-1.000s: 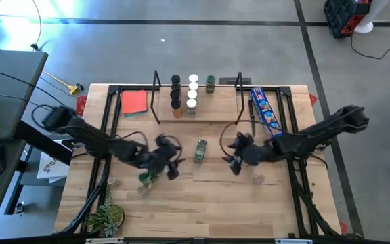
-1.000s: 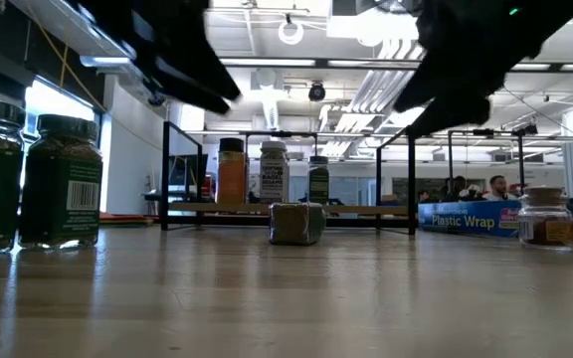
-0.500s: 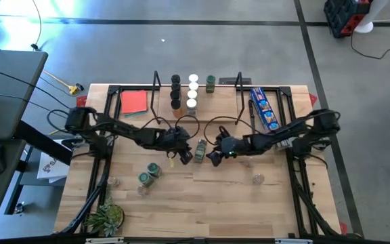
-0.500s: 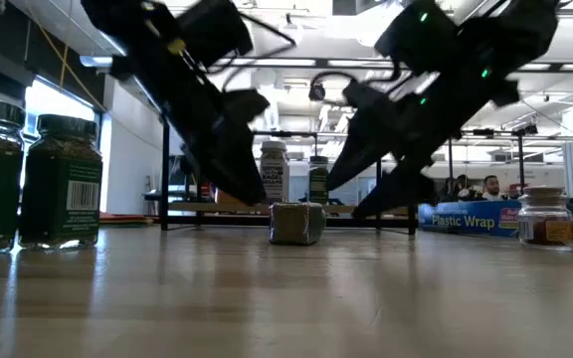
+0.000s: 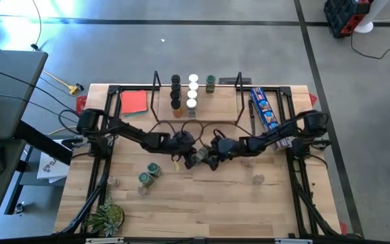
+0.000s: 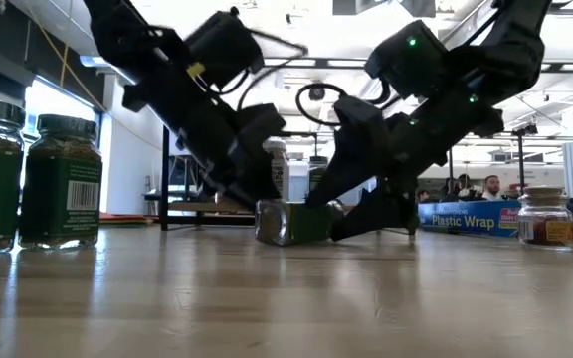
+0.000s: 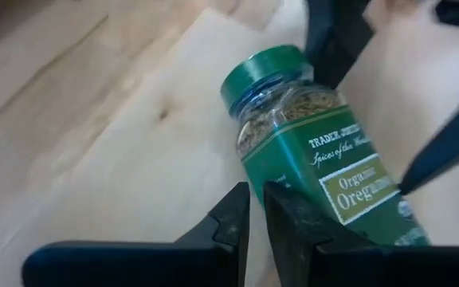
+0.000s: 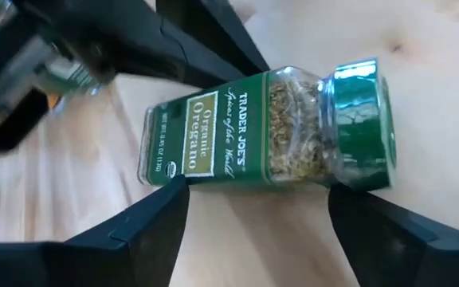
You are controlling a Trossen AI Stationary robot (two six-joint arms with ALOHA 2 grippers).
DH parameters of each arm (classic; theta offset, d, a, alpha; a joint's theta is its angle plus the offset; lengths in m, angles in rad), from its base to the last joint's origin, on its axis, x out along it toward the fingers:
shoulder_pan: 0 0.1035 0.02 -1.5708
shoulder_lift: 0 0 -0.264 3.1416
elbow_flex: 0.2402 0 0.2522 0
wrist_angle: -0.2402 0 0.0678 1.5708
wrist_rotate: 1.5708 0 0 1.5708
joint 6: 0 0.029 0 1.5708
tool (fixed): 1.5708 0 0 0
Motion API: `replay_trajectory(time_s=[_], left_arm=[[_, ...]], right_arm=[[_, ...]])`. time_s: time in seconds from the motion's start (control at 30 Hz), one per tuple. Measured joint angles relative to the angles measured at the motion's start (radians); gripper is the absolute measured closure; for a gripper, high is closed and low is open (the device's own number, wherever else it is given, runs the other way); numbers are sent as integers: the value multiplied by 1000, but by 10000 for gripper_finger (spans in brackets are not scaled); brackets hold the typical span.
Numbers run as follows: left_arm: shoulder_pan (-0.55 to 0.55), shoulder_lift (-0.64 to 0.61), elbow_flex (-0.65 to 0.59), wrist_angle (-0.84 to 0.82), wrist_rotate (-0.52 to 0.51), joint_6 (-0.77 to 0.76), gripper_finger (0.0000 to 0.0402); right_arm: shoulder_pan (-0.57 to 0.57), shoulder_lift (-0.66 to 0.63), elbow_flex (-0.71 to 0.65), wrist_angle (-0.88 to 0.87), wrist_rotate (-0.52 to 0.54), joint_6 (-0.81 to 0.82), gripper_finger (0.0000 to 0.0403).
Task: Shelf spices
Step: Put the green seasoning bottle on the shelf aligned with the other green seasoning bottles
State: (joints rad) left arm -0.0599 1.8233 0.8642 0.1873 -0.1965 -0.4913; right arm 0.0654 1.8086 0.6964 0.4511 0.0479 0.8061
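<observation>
Both arms have come in from the table's sides to the middle. The left gripper point(image 7: 257, 219), fingers nearly together and gripping nothing, presses against the long side of the green-lidded glass oregano jar point(image 5: 196, 155) lying on its side. The right gripper point(image 8: 257, 211) straddles the jar, jaws wide, not yet clamped. The light-wood shelf point(image 5: 212, 112) stands behind, so pickup seems imminent.
</observation>
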Motion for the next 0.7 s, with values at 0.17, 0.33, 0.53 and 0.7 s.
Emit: replay_trajectory(time_s=[0.17, 0.33, 0.53, 0.7], left_arm=[[-62, -31, 0, 20, -96, 90, 372], [-106, -59, 3, 29, -166, 128, 382], [-129, -65, 6, 30, -192, 175, 387], [-148, -65, 7, 29, -213, 192, 387]], right_arm=[[26, -3, 0, 18, 4, -64, 154], [46, -3, 46, -27, 28, -174, 174], [105, -16, 155, -267, 194, -335, 176], [164, -19, 244, -451, 323, -433, 176]])
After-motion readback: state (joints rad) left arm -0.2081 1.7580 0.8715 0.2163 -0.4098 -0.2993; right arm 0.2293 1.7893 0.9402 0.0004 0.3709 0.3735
